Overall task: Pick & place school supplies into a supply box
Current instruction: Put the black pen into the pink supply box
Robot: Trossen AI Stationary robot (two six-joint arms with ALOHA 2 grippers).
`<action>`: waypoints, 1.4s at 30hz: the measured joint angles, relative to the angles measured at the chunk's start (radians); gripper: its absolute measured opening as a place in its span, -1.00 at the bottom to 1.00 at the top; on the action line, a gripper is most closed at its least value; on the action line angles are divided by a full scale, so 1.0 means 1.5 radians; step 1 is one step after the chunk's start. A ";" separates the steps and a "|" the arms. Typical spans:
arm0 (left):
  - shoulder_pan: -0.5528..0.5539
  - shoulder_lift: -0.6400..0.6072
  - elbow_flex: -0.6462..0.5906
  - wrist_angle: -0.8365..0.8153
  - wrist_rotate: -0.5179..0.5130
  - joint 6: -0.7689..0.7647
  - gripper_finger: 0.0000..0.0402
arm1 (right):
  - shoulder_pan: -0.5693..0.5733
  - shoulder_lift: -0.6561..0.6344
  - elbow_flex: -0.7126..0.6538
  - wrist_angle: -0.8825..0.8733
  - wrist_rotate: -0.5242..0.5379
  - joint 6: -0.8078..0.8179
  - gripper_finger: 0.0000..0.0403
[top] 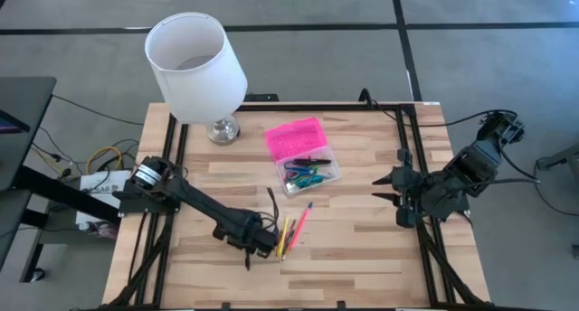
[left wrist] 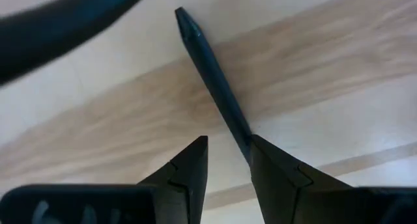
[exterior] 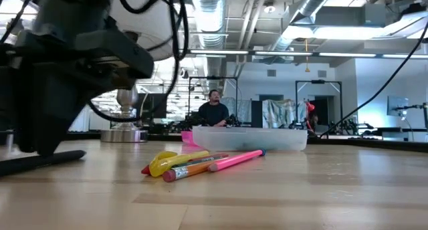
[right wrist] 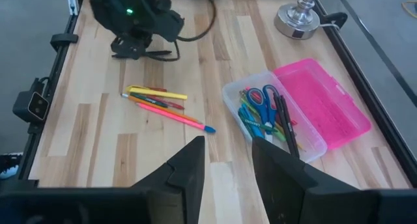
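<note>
Left tool (top: 261,241): it is hanging low over the front-middle of the wooden surface (top: 362,257), just to the left of a small bunch of loose pens. In the left wrist view its two dark fingers (left wrist: 189,168) are standing a little apart, and a black pen (left wrist: 212,77) is lying on the wood with its near end touching the inner edge of one finger; whether that pen is being clamped I cannot tell.

Right tool (top: 387,186): it is waiting at the right edge of the surface, well apart from the supplies, pointing toward the middle. Its fingers (right wrist: 189,165) are standing apart with nothing between them.

Loose pens (top: 291,228): a yellow marker (right wrist: 159,94), an orange pencil (exterior: 194,166) and a pink pen with a blue tip (right wrist: 172,115) are lying side by side, touching or nearly so, in front of the box.

Supply box (top: 312,171): it is sitting open near the middle of the surface, its pink lid (top: 296,137) lying flat on the far side and its clear base toward the front.

Box contents: blue-handled scissors (right wrist: 264,103) and several blue, green and black pens are lying inside the clear base.

Lamp (top: 194,67): a white shade on a silver foot is standing at the far left of the surface.

Background: a person (exterior: 214,113) is sitting in the room beyond the surface.
</note>
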 joint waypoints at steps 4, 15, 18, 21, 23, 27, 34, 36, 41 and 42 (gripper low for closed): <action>-0.026 0.000 0.000 0.034 -0.039 -0.065 -0.48 | -0.001 0.000 0.000 0.000 0.000 -0.016 -0.41; -0.045 0.000 -0.011 0.076 -0.074 -0.124 -0.48 | -0.026 0.000 0.000 0.000 0.001 -0.028 -0.41; -0.045 0.000 -0.011 0.075 -0.075 -0.124 -0.48 | -0.026 0.000 0.000 0.002 0.000 -0.028 -0.41; -0.045 0.011 -0.011 0.079 -0.078 -0.123 -0.48 | -0.026 0.000 0.000 0.006 0.000 -0.028 -0.41; -0.045 0.021 -0.009 0.088 -0.073 -0.117 -0.47 | -0.026 0.000 0.000 0.006 0.000 -0.028 -0.41; -0.048 0.051 -0.002 0.101 -0.055 -0.108 -0.47 | -0.026 0.000 0.000 0.009 -0.001 -0.028 -0.41; -0.053 0.070 0.036 0.042 -0.086 -0.069 -0.47 | -0.026 0.000 0.000 0.008 -0.002 -0.028 -0.41; -0.050 0.071 0.039 0.035 -0.089 -0.023 -0.48 | -0.028 0.000 0.000 0.008 -0.002 -0.029 -0.41; -0.037 0.071 0.038 0.032 -0.097 0.088 -0.55 | -0.028 0.000 0.000 0.008 -0.002 -0.033 -0.41; -0.035 0.071 0.038 0.031 -0.099 0.107 -0.57 | -0.028 0.000 0.000 0.008 -0.002 -0.033 -0.41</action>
